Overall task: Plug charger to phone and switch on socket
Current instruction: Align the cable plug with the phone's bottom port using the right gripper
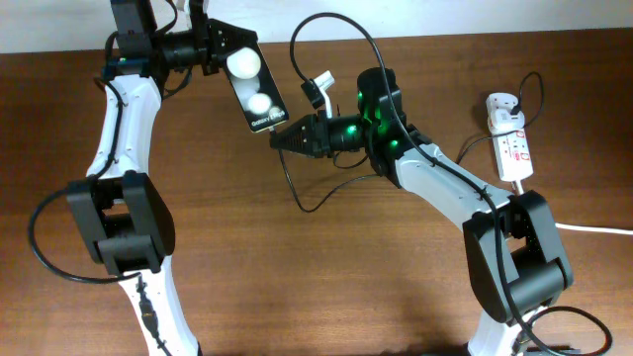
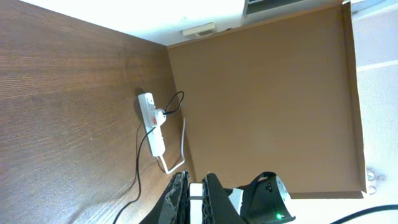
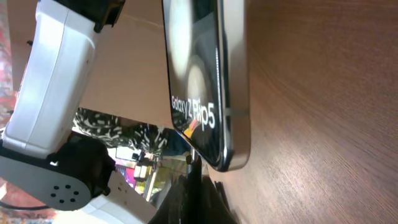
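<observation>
The right tool (image 1: 280,139) pinches the charger (image 1: 293,193) by its tiny stiff tip, just beside the phone (image 1: 252,87). The left tool (image 1: 218,47) grips that smooth, probably slippery phone by its far end, above the worktop (image 1: 297,287). The cable looks floppy.

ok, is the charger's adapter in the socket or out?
In: the white adapter sits plugged into the socket at its far end; left wrist view shows the same.

Overhead: top-down, whole table (image 1: 297,297). Left wrist: rolled sideways, facing the distant socket (image 2: 153,124). Right wrist: close against the phone (image 3: 194,74). Overhead shares both.
</observation>
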Robot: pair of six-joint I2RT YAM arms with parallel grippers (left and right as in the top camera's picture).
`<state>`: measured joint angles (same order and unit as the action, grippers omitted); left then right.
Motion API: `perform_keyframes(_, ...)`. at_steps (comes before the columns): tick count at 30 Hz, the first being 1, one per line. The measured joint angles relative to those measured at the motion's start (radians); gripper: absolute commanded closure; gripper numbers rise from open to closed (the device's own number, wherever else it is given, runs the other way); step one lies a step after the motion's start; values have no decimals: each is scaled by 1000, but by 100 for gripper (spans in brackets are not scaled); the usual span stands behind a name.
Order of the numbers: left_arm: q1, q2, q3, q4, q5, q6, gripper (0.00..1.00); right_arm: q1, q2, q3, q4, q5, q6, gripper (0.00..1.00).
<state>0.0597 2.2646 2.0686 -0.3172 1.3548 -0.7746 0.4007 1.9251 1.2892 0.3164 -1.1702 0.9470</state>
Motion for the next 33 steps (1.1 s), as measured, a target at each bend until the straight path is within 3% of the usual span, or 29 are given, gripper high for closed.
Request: perform_keyframes(33,1,0,6,11,-47,-34,100,14,0,-17,148,50,262,96)
